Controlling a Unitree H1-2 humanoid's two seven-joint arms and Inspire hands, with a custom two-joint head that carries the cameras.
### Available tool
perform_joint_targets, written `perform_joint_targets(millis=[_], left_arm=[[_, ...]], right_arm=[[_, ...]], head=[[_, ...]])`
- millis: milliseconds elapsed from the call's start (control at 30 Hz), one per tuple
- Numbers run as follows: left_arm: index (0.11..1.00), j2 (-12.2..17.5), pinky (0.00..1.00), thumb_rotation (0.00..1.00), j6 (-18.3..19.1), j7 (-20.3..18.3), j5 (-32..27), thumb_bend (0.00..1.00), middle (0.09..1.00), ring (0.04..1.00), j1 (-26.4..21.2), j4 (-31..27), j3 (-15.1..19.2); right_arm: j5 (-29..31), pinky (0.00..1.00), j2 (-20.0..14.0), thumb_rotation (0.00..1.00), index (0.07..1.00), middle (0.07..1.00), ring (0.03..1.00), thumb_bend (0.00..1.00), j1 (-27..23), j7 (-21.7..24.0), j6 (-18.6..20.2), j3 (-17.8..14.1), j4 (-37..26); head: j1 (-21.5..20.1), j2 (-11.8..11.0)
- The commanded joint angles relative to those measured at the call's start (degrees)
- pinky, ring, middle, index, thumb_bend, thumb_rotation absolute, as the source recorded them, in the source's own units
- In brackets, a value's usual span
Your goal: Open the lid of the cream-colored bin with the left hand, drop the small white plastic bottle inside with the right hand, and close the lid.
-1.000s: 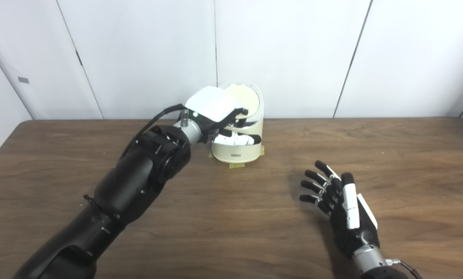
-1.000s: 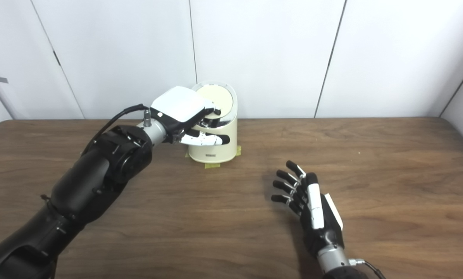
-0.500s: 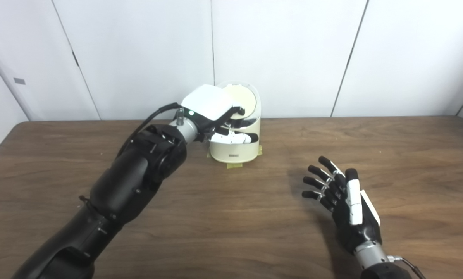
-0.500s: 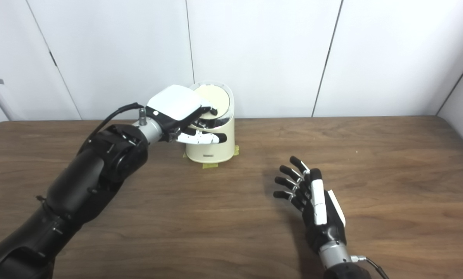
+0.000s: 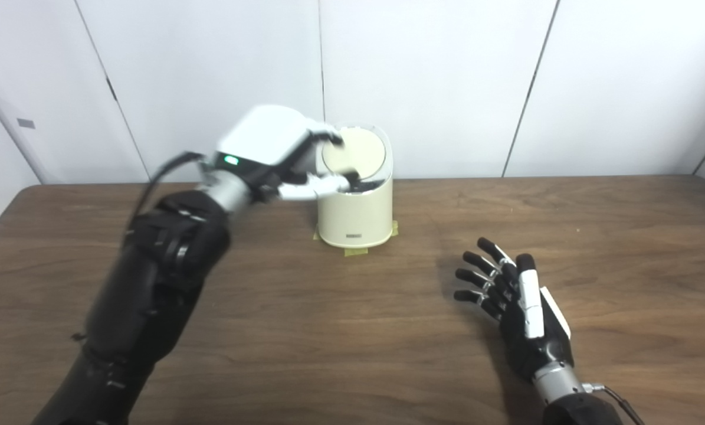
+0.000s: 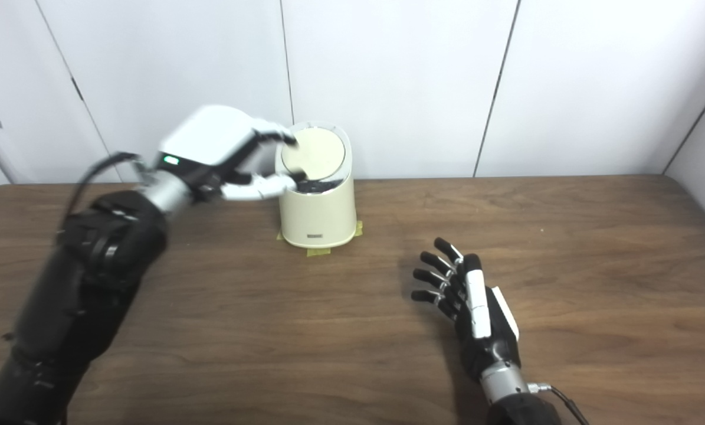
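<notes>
Progress looks late to us: we see no small white plastic bottle anywhere on the table point(image 5: 352, 330), and the right hand is empty, so we judge that the bottle is already inside the bin, though we cannot see into it.

At the upper left of the frame our left hand point(image 5: 269, 150) is blurred by motion. Its fingers point(image 6: 269, 133) reach toward the top of the bin, one near the upper edge of the lid and one near the lower edge. Whether they really touch or grip the lid, we cannot tell.

In the upper middle stands the cream-colored bin point(image 5: 355, 215), upright, with yellow tape at its foot. Its round lid point(image 5: 352, 154) is tilted toward us, and a dark glossy band shows under its front edge, but we judge the lid is already closed. Drawing the left hand back is what remains.

At the lower right our right hand point(image 6: 467, 301) rests above the wood with fingers spread apart, holding nothing, well apart from the bin.
</notes>
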Motion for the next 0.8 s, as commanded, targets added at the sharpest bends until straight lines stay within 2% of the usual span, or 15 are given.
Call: perform_joint_targets(millis=[0,67,167,200,267,333,433,533,633,700,767], left_arm=[[0.828,-0.7,0.74,0.76,1.18,2.95,-2.49,0.46,0.838,0.846,0.36,-3.34,2.7],[0.837,-1.94,0.76,0.67,2.81,4.09,-6.13,0.43,0.852,0.864,3.88,-6.11,5.64],[0.845,-3.91,0.78,0.65,5.0,5.46,-9.39,0.4,0.865,0.874,8.76,-9.23,8.46],[0.845,-5.42,0.78,0.64,5.03,7.32,-11.69,0.4,0.864,0.872,11.7,-10.01,9.93],[0.834,-7.67,0.71,0.54,4.19,10.56,-15.83,0.37,0.831,0.803,16.62,-10.86,12.12],[0.839,-9.75,0.7,0.51,3.83,12.8,-20.77,0.35,0.82,0.785,21.29,-11.03,14.39],[0.853,-11.58,0.72,0.52,4.48,14.64,-26.86,0.32,0.819,0.789,25.5,-10.31,16.91],[0.863,-13.38,0.75,0.52,6.7,15.95,-32.71,0.3,0.824,0.813,28.72,-9.51,19.26],[0.885,-14.17,0.79,0.6,8.58,16.43,-38.83,0.29,0.843,0.834,31.26,-8.82,21.14],[0.891,-14.29,0.8,0.68,8.14,16.93,-42.78,0.29,0.844,0.829,32.7,-7.39,22.27],[0.884,-15.32,0.81,0.7,8.56,18.06,-46.41,0.35,0.839,0.823,33.92,-6.49,23.6]], right_arm=[[-0.03,0.62,-0.33,0.98,0.885,0.839,0.776,0.61,-1.84,0.65,-1.57,0.14,-0.81],[-0.39,0.61,-0.47,0.98,0.882,0.836,0.771,0.61,-1.83,0.54,-1.6,0.27,-0.81],[-0.27,0.6,-0.54,0.97,0.881,0.835,0.767,0.61,-1.83,0.66,-1.85,0.21,-0.56],[-0.24,0.6,-0.62,0.97,0.881,0.835,0.766,0.61,-1.87,0.74,-1.91,0.23,-0.53],[-0.11,0.61,-0.85,0.97,0.885,0.838,0.765,0.61,-1.9,0.94,-1.84,0.27,-0.59],[-0.44,0.61,-1.12,0.97,0.885,0.84,0.766,0.61,-1.94,1.11,-2.12,0.38,-0.5],[-1.04,0.61,-1.28,0.97,0.886,0.838,0.765,0.62,-2.06,1.05,-2.42,0.6,-0.21],[-1.29,0.61,-1.17,0.97,0.889,0.837,0.768,0.62,-2.23,0.97,-2.42,0.83,-0.08],[-1.25,0.61,-0.71,0.95,0.885,0.829,0.765,0.62,-2.32,0.67,-2.74,0.82,-0.39],[-1.42,0.6,-0.42,0.95,0.878,0.824,0.762,0.62,-2.17,0.33,-2.46,0.81,-1.13],[-1.57,0.6,-0.42,0.95,0.879,0.825,0.764,0.62,-1.93,0.29,-2.3,0.82,-1.72]], head=[[0.09,-0.03],[0.21,-0.07],[0.21,-0.07],[0.09,0.15],[0.21,0.23],[0.71,0.35],[0.77,0.19],[0.88,0.12],[0.79,0.28],[0.79,0.28],[0.7,0.39]])
